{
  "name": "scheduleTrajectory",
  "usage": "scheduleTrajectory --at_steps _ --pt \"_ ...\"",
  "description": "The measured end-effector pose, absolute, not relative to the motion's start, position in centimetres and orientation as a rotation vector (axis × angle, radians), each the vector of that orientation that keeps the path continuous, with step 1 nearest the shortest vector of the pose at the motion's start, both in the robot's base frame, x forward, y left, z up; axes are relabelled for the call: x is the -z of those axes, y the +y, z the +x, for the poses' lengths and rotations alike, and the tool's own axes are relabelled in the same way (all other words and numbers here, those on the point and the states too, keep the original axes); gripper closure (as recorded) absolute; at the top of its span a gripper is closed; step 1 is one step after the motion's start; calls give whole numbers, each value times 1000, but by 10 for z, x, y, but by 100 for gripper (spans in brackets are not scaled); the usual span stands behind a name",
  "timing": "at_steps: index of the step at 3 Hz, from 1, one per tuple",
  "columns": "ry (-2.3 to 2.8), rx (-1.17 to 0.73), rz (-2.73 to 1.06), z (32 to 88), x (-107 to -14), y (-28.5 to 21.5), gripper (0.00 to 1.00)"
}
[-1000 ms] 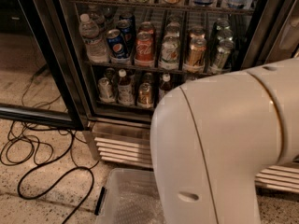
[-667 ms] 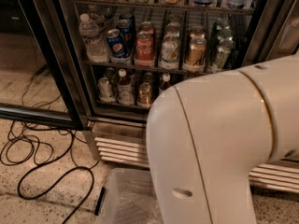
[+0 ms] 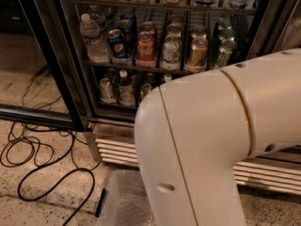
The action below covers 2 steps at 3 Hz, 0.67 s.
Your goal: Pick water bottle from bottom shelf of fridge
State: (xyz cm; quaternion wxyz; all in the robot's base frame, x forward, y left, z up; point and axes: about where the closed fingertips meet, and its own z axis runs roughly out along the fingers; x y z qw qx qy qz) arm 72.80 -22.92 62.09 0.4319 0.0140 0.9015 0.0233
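Note:
The fridge [image 3: 77,93] stands ahead with its door open. Its bottom shelf [image 3: 117,108] shows only at its left end. There a small pale, clear-looking container [image 3: 106,89] stands beside a white-capped bottle [image 3: 125,87] with darker contents and a can [image 3: 145,91]. I cannot tell whether the pale container is the water bottle. My arm's white casing [image 3: 211,145] covers the rest of that shelf. My gripper is out of view, somewhere beyond the casing.
The rack above holds a larger clear bottle [image 3: 92,40] and several soda cans [image 3: 146,48]. The ribbed steel grille [image 3: 117,147] runs below the shelf. Black cables [image 3: 33,149] loop on the floor at left. A clear plastic bin [image 3: 122,201] lies in front. The door's lower frame [image 3: 37,117] juts left.
The arm's white casing has shifted a little to the left and covers more of the bottom shelf. The fridge and its contents have not moved.

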Motion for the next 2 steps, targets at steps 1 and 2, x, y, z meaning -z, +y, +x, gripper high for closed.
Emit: scheduleTrajectory --at_steps 1,2 --pt "2217 -28 46 733 -625 -238 31" --pt "2203 18 65 735 -623 -251 32"
